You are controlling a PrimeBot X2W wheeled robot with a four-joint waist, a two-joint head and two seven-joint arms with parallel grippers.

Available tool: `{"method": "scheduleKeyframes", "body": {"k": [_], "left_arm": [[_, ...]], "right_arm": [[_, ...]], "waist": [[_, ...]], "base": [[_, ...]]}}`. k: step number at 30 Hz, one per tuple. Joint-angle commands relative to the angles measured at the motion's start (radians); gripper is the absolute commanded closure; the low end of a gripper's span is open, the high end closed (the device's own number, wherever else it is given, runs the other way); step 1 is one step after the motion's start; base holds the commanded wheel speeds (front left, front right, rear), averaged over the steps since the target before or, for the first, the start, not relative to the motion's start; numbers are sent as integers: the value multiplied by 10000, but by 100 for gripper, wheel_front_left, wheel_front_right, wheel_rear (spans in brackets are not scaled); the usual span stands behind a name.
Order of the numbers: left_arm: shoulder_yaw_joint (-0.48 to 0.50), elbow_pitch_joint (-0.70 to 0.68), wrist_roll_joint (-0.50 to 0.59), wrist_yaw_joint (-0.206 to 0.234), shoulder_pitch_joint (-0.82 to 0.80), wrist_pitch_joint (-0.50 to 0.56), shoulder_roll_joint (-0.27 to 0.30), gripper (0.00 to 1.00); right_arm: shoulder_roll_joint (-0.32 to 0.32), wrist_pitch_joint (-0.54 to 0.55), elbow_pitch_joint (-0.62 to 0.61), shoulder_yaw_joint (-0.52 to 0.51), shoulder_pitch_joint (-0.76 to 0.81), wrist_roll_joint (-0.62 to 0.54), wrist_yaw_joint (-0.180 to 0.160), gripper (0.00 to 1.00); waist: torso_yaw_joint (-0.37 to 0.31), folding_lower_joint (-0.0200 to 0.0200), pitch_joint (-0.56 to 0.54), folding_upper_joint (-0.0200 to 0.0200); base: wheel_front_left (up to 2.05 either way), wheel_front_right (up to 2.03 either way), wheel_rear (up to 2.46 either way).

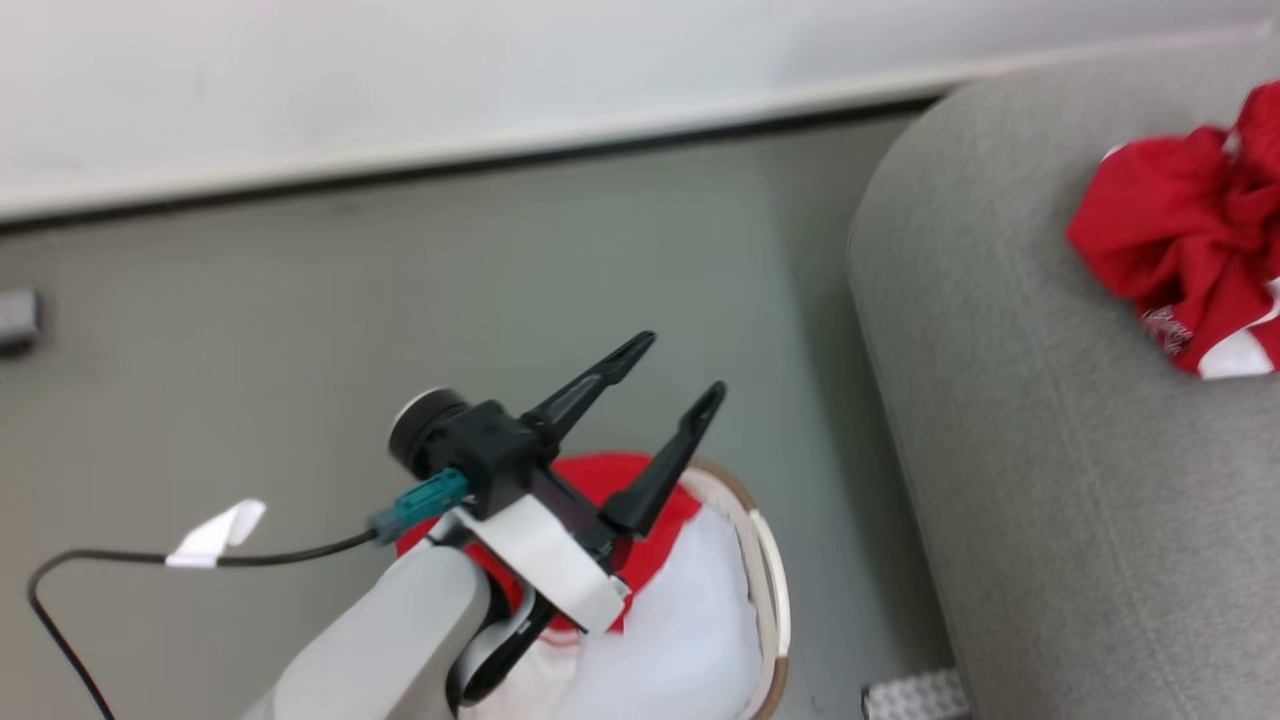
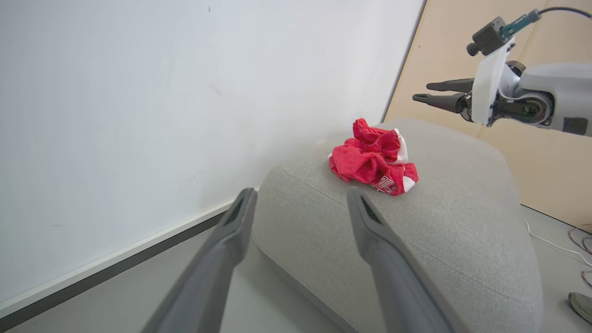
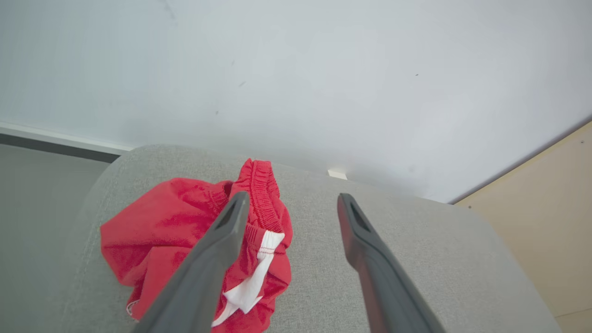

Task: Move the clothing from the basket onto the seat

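Bright red clothing [image 1: 1180, 240] lies crumpled on the grey seat [image 1: 1050, 450] near its left end, white trim showing. More red clothing [image 1: 660, 545] rests in the basket [image 1: 770, 570] on a white sheet [image 1: 680, 630]. My left gripper [image 1: 682, 365] hangs open and empty above the basket. In the left wrist view, the left gripper [image 2: 300, 194] points at the seat [image 2: 462, 222] and the clothing [image 2: 370, 159]. My right gripper [image 2: 421, 91] hovers open above the seat. In the right wrist view, the right gripper [image 3: 292, 198] is empty, with the clothing [image 3: 171, 226] on the seat [image 3: 416, 217] beneath its left finger.
The basket stands on the grey floor just left of the seat. A white wall with a dark baseboard runs behind. A black cable with a white tag [image 1: 215, 535] trails left of my arm. A tan panel [image 2: 545, 157] stands beyond the seat, and loose cables [image 2: 578, 236] lie on the floor.
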Motion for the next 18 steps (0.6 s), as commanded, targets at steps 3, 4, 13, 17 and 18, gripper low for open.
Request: {"method": "scheduleKeyframes", "body": {"k": [3,4,13,17,18], "left_arm": [[567,125,-96,139,598,-3,-149,0],[757,164,-108,154,742,-3,-192,0],[2325,430,73,457,2025,-3,-397,0],[3186,442,115,605,2724,-3,-403,0],[3412,463,132,615,2901,-3,-398,0]], "right_arm": [[-143,-228,-680,658,461,657,-25,0],[-165,-296,-907,862,578,907,-25,0],[-526,-683,-3152,1842,2218,2751,-25,0],[-275,-907,-4268,1665,3227,3067,-25,0],[-175,-942,-4537,1576,3512,3123,-25,0]], "waist": [[164,0,-1612,0],[210,0,-1825,0],[697,0,-3307,0],[860,0,-3555,0],[903,0,-3585,0]], "base": [[0,0,0],[0,0,0],[0,0,0],[0,0,0],[0,0,0]]}}
